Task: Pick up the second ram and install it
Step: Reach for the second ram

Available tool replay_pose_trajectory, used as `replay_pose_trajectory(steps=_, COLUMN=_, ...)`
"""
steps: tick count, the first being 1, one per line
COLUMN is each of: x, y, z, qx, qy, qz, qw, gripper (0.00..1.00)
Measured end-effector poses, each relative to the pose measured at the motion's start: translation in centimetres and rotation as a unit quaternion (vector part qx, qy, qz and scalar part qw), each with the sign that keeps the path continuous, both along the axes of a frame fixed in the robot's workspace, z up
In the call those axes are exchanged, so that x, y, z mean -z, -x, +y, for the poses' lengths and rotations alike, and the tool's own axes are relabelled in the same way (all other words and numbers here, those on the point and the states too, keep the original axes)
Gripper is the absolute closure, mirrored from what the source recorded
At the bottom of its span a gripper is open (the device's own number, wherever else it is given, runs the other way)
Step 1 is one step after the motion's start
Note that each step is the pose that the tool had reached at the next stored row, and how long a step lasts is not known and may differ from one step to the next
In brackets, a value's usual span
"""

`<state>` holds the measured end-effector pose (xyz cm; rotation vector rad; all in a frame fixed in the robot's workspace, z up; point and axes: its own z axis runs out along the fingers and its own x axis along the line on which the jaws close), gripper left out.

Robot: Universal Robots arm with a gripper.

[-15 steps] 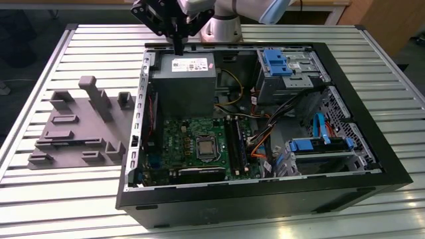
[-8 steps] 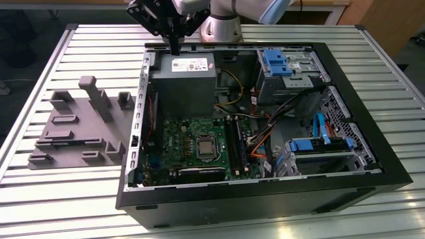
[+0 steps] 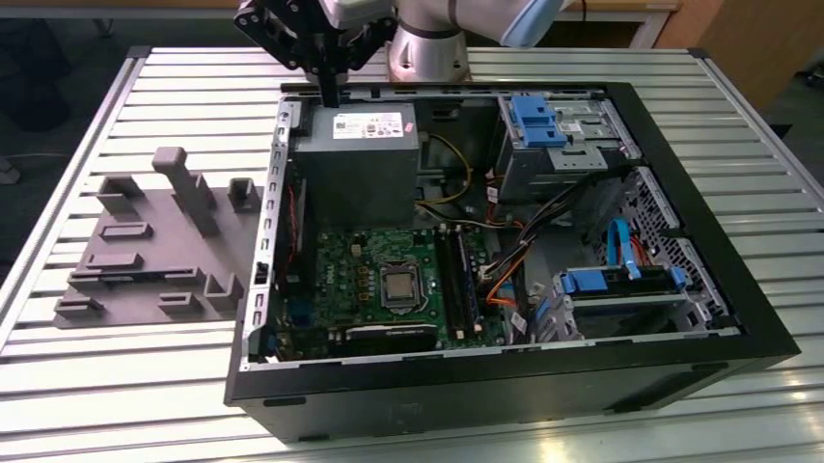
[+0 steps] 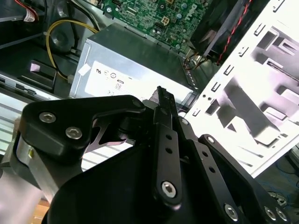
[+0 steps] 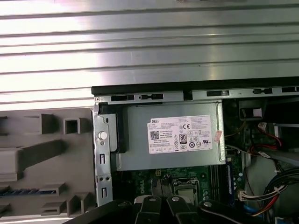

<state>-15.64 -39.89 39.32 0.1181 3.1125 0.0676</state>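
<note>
My gripper (image 3: 331, 99) hangs over the back edge of the open computer case, just above the grey power supply (image 3: 358, 159). Its black fingers (image 4: 162, 100) look pressed together, and I see nothing between them. On the green motherboard (image 3: 367, 275) the long black memory slots (image 3: 457, 285) run beside the processor socket. The grey holder tray (image 3: 142, 265) lies outside the case on the exterior view's left. A thin dark strip with bluish marks (image 5: 25, 191) sits in one of its slots; I cannot tell whether it is the second ram.
The black case wall (image 3: 515, 395) rings the work area. Blue drive cages (image 3: 541, 121) and orange and blue cables (image 3: 508, 285) crowd the exterior view's right. The tray carries tall grey posts (image 3: 187, 193). Ribbed metal table (image 3: 129, 386) surrounds everything.
</note>
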Motion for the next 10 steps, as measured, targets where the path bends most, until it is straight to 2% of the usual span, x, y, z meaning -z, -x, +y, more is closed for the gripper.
replay_pose_trajectory(steps=10, x=0.0, y=1.8, z=0.0, qx=0.0, qy=0.0, qz=0.0, qw=1.0, gripper=0.89)
